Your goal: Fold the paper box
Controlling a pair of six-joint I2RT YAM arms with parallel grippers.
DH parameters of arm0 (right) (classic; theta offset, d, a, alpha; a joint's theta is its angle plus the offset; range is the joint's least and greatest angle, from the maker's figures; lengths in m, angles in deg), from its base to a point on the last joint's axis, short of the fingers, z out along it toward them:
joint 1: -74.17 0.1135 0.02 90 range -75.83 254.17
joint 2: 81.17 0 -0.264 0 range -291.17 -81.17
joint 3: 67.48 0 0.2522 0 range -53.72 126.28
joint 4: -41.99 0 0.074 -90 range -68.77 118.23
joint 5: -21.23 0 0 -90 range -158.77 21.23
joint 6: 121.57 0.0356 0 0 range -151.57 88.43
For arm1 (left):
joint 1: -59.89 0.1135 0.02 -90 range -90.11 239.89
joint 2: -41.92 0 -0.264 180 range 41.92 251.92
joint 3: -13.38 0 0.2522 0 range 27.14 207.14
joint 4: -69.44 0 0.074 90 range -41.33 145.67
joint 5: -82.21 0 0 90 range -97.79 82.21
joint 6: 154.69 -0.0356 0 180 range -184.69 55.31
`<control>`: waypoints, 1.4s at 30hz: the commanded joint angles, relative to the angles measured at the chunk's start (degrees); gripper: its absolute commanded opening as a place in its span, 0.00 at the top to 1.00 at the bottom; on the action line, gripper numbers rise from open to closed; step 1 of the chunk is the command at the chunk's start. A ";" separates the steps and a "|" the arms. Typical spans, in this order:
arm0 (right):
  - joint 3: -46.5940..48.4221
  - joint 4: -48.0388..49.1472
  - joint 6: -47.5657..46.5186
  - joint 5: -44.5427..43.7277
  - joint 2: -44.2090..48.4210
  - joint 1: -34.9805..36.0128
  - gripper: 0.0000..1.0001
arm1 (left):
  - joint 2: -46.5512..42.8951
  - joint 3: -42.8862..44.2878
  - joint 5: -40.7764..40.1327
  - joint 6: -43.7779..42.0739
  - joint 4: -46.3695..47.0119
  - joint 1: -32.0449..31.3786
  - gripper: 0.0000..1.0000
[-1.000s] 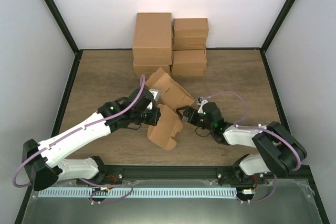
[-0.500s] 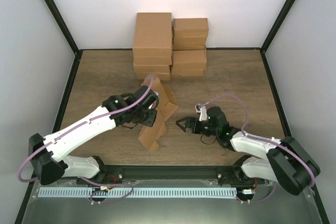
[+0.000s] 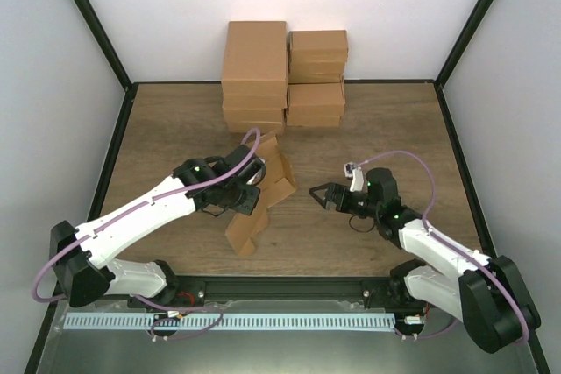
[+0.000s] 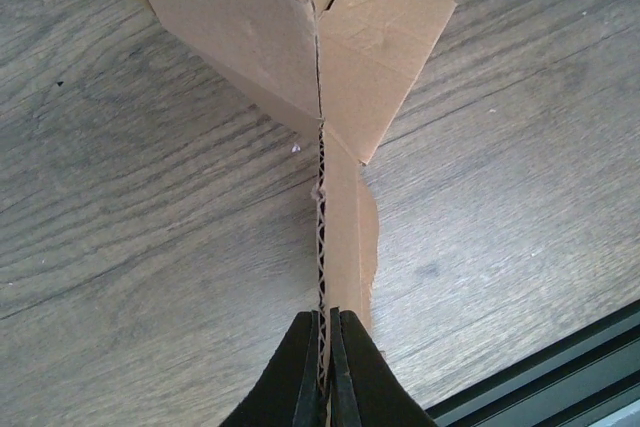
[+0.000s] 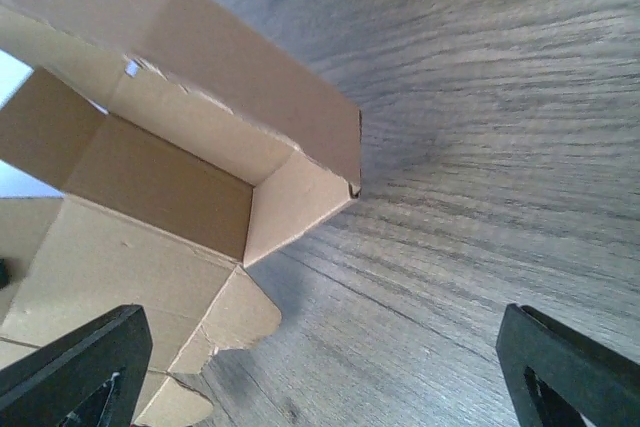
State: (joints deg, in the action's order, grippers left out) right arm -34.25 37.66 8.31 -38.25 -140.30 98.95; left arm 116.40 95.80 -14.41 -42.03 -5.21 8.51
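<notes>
The paper box [image 3: 246, 231] is a tan, half-folded cardboard sheet standing partly upright at the table's middle. My left gripper [image 3: 252, 201] is shut on one of its flaps. In the left wrist view, that flap [image 4: 343, 217] runs edge-on between the black fingertips, and the left gripper [image 4: 322, 367] pinches it at its upper edge. The box's folded walls [image 4: 250, 27] rise beyond. My right gripper [image 3: 317, 192] stands open a short way to the right of the box, not touching it. The right wrist view shows the paper box's open inside [image 5: 150, 177] ahead and left of the right gripper [image 5: 320, 377].
Two stacks of larger brown cartons [image 3: 254, 67] [image 3: 317, 76] stand against the back wall. A black frame rail [image 4: 560, 377] runs along the near table edge. Bare wooden tabletop [image 3: 386, 129] lies to the right of the box.
My right gripper has risen a little and drawn back slightly to the right, away from the box. The left arm has turned the box so it stands narrower and slightly nearer the front.
</notes>
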 commanded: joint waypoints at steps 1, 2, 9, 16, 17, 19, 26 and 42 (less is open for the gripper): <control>2.31 -0.81 0.35 5.66 1.06 -3.08 0.03 | 0.86 0.09 -0.79 -1.72 -0.44 0.06 0.96; 2.51 -0.40 0.44 6.21 0.79 -3.14 0.04 | 0.80 -0.19 -0.66 -1.86 -0.15 0.09 0.96; 4.62 1.80 -0.21 8.92 -0.05 -3.15 0.17 | 0.88 -0.52 0.23 -2.83 1.51 0.07 0.96; 12.15 -0.51 -4.41 9.20 -5.76 -3.15 0.18 | 2.37 -0.81 3.41 -4.85 2.17 -0.03 0.96; 12.75 -0.94 -5.10 8.75 -6.39 -3.11 0.18 | 2.47 -0.89 3.71 -5.19 2.06 -0.04 0.96; 13.35 -1.20 -5.71 8.17 -7.31 -3.12 0.18 | 2.67 -1.02 3.95 -5.72 1.84 -0.10 0.95; 13.87 -0.90 -6.40 8.59 -11.31 -3.11 0.23 | 4.25 -1.81 6.29 -7.62 2.56 -0.89 0.95; 13.67 -1.73 -9.07 9.09 -10.57 -5.17 0.29 | 4.60 -3.64 8.63 -11.14 4.70 -2.23 0.93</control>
State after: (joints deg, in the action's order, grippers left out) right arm -22.39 36.41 1.71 -30.05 -151.38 94.49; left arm 121.67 93.20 -7.43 -51.65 -2.28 6.78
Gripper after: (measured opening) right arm 0.708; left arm 0.072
